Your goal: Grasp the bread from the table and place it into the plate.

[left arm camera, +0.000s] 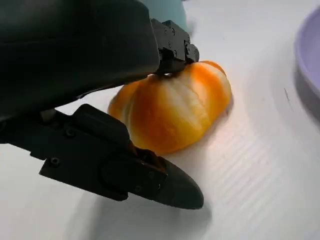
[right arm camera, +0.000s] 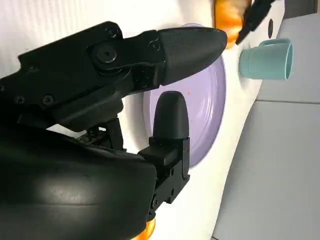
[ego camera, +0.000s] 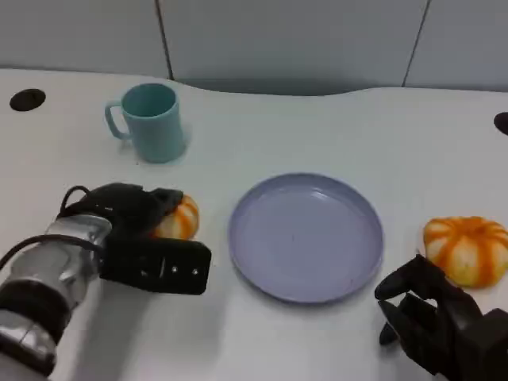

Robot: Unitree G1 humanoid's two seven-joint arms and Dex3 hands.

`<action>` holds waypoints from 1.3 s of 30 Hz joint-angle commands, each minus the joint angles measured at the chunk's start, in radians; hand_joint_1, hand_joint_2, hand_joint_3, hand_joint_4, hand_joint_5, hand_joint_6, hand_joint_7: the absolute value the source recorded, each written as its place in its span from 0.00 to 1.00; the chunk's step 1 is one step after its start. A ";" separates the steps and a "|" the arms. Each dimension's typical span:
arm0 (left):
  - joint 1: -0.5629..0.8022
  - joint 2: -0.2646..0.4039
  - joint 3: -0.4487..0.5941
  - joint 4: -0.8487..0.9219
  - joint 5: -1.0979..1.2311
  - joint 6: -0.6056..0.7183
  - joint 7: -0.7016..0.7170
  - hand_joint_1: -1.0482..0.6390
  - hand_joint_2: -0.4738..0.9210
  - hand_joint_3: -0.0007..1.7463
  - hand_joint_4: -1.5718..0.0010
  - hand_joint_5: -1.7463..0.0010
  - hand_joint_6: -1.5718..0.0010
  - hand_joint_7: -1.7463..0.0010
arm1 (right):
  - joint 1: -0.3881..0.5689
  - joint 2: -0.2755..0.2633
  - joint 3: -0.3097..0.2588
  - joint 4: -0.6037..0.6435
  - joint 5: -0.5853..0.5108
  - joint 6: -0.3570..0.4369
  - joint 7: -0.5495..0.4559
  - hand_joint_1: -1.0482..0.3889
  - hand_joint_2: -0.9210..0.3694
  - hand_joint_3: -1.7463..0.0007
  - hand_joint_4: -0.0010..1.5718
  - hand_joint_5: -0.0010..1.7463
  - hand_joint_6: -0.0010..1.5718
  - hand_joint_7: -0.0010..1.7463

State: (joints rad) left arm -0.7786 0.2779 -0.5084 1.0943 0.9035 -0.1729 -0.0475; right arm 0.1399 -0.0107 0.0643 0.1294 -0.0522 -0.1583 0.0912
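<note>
While the bread (ego camera: 181, 219) sits on the table (ego camera: 333, 135) toward its near left side, just left of the plate (ego camera: 306, 236) and apart from its rim, the left hand (ego camera: 139, 238) is over it. Left wrist view: one finger (left arm camera: 172, 47) touches the top of the orange-and-white loaf (left arm camera: 175, 112), another long finger lies low along the table beside it, so the fingers bracket the bread but I can't tell if they actually squeeze it. It rests on the surface, not lifted.

Step, as I judge it: the grasp, closing stage. Next move calls for the fingers to close firmly round the loaf, lift it off the table, carry it sideways toward the lilac plate at table centre, lower it inside the rim and let go. Risk: rounded loaf could roll or slip out from a loose pinch.

Second bread (ego camera: 468, 249) lies near the right edge, beyond the plate. Right hand (ego camera: 432, 317) sits at the near right corner just in front of it, fingers nearly closed, holding nothing. Teal mug (ego camera: 151, 121) stands toward the far left, well behind the left hand.
</note>
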 commanded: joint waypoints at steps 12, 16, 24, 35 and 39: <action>0.017 -0.030 -0.024 0.194 -0.114 -0.124 0.349 0.48 0.97 0.02 0.56 0.10 0.66 0.12 | 0.028 -0.013 -0.004 -0.049 -0.002 0.029 -0.007 0.54 0.00 0.82 0.38 1.00 0.23 1.00; 0.030 -0.017 -0.005 0.196 -0.154 -0.179 0.396 0.50 1.00 0.04 0.53 0.01 0.66 0.01 | 0.025 -0.014 -0.003 -0.045 -0.007 0.025 -0.012 0.54 0.00 0.81 0.37 1.00 0.23 1.00; 0.041 -0.009 0.079 0.182 -0.277 -0.233 0.340 0.50 1.00 0.07 0.54 0.00 0.70 0.00 | 0.023 -0.012 -0.006 -0.048 0.002 0.035 -0.004 0.54 0.00 0.81 0.37 1.00 0.23 1.00; 0.049 -0.043 0.295 0.062 -0.568 -0.385 0.156 0.57 0.96 0.04 0.51 0.00 0.66 0.00 | 0.014 -0.008 -0.002 -0.032 -0.006 0.028 -0.011 0.53 0.00 0.81 0.38 1.00 0.23 1.00; 0.051 -0.066 0.351 0.020 -0.663 -0.402 0.036 0.60 0.97 0.05 0.49 0.00 0.63 0.00 | 0.012 -0.008 -0.002 -0.023 -0.005 0.018 -0.012 0.52 0.00 0.82 0.38 1.00 0.23 1.00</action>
State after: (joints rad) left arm -0.7300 0.2115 -0.1844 1.1435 0.2769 -0.5601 0.0349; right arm 0.1565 -0.0094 0.0670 0.0992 -0.0590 -0.1269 0.0832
